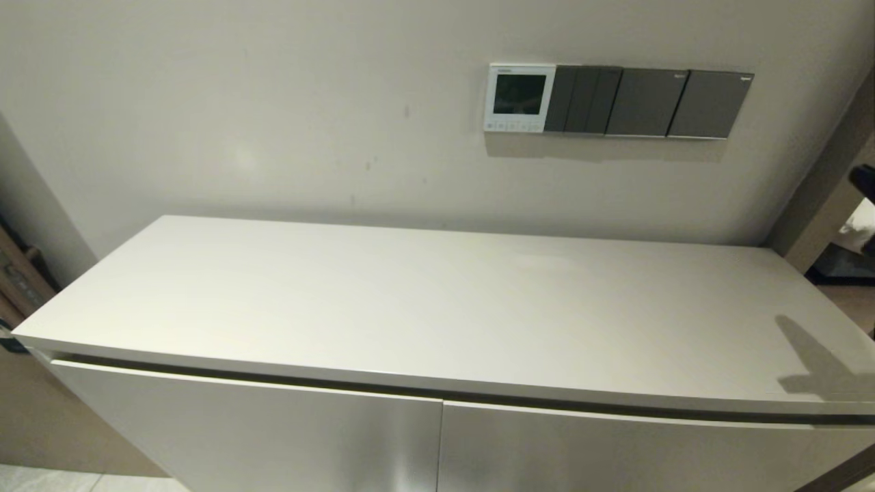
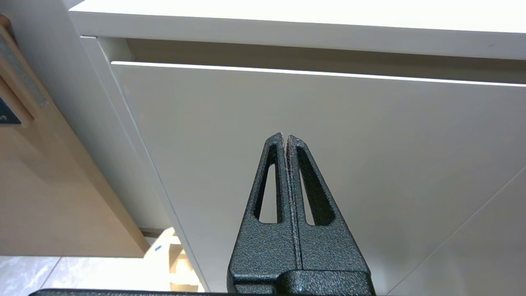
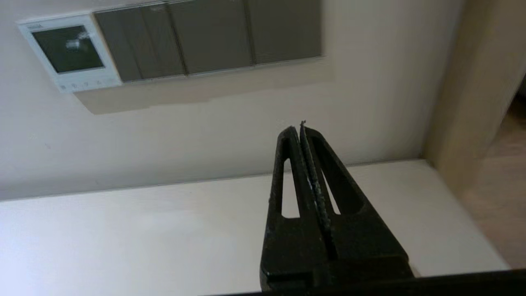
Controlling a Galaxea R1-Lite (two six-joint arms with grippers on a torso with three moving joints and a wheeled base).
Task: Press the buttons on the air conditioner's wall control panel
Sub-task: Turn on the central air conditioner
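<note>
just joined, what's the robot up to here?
Nothing is being touched yet. The air conditioner's wall control panel sits on the wall above a white cabinet, its screen dark, beside dark grey switch plates. The right gripper, jaws shut, is raised over the cabinet top and points toward the wall, below and short of the panel and its buttons. The left gripper, jaws shut, is parked low in front of the cabinet door.

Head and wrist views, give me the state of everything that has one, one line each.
air conditioner's wall control panel: screen dark.
buttons: untouched.
switch plates: untouched.
cabinet doors: closed.
left claw: shut, empty, low before cabinet door.
right claw: shut, empty, above cabinet top.
</note>
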